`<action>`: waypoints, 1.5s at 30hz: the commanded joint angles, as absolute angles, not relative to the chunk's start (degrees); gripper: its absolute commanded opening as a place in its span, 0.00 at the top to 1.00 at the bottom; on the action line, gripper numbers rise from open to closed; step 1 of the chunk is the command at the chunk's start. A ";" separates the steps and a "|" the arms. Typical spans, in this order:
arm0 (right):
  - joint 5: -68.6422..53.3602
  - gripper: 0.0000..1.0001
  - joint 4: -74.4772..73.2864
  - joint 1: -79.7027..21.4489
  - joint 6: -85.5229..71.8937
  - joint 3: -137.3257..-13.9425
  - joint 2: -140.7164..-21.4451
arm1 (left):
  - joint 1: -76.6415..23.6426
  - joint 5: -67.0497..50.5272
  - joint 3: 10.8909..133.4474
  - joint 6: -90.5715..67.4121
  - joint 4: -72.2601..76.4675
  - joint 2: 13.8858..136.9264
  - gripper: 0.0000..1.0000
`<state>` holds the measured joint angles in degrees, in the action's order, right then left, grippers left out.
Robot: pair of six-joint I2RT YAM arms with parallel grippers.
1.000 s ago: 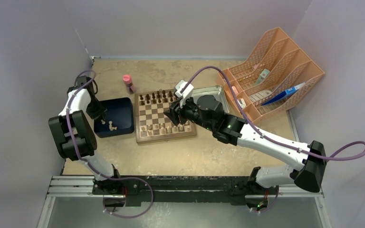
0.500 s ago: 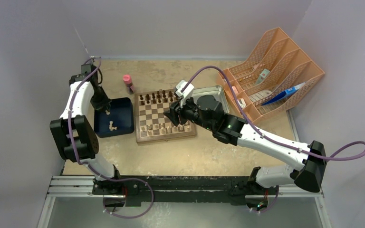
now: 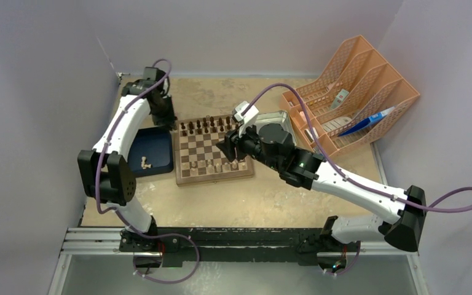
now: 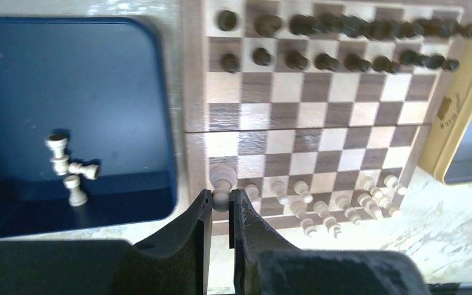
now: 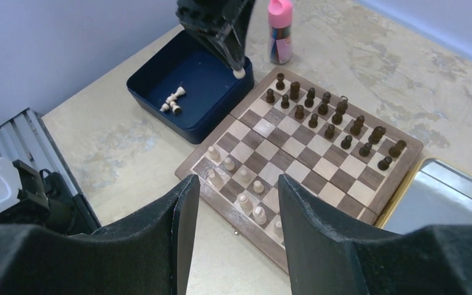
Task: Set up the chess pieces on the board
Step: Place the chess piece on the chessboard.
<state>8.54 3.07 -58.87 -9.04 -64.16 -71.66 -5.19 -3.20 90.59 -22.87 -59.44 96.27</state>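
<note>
left gripper [image 4: 220,208] pinches a pale piece [image 4: 222,182] — board [image 4: 319,132] below and ahead, blue tray [image 4: 98,80] to its left; right gripper [image 5: 233,187] hangs half open above the board.

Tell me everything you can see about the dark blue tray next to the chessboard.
The dark blue tray is a shallow rectangular box with rounded corners and low raised walls, matte, plastic by the look. It sits flat on the tan table, close beside the left edge of the chessboard; whether they touch is unclear. Its floor is mostly bare. Three pale chess pieces lie clustered together, touching, near one side.
</note>
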 commanded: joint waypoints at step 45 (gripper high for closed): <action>22.57 0.47 3.45 -59.13 -8.13 -66.13 -62.49 | -33.45 -1.13 96.23 -26.80 -63.78 114.87 1.00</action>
<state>20.60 2.15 -58.87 -7.90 -64.38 -64.42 -33.08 -0.97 96.73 -26.39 -64.75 116.57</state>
